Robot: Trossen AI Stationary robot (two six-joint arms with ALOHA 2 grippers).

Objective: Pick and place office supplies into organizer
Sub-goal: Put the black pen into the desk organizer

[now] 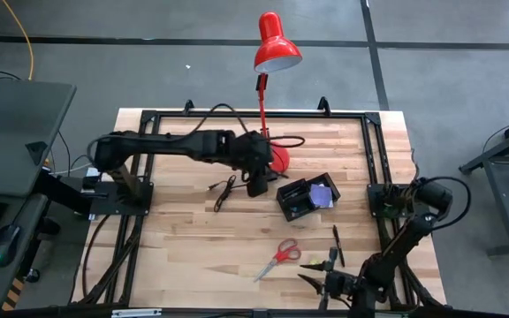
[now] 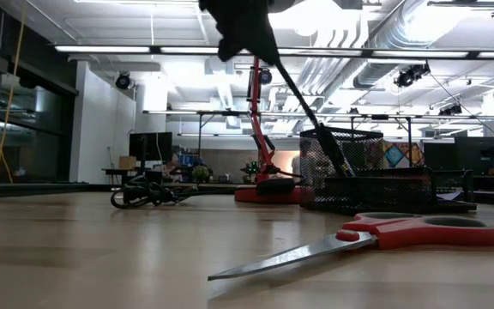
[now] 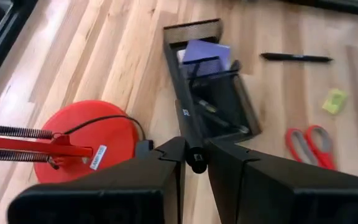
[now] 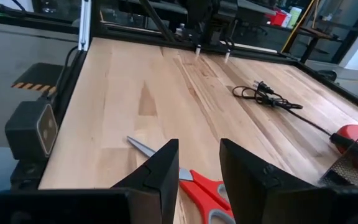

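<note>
Above the organizer (image 1: pixel 307 198), our left gripper (image 3: pixel 196 160) clenches a black pen (image 2: pixel 311 116) slanting into it. Our right gripper (image 4: pixel 197 165) waits, jaws parted, near the scissors (image 1: pixel 278 258) on the worktop (image 1: pixel 184 238).

Overhead, tabletop and wrist views (all sharing scissors (image 1: pixel 278 257))
</note>
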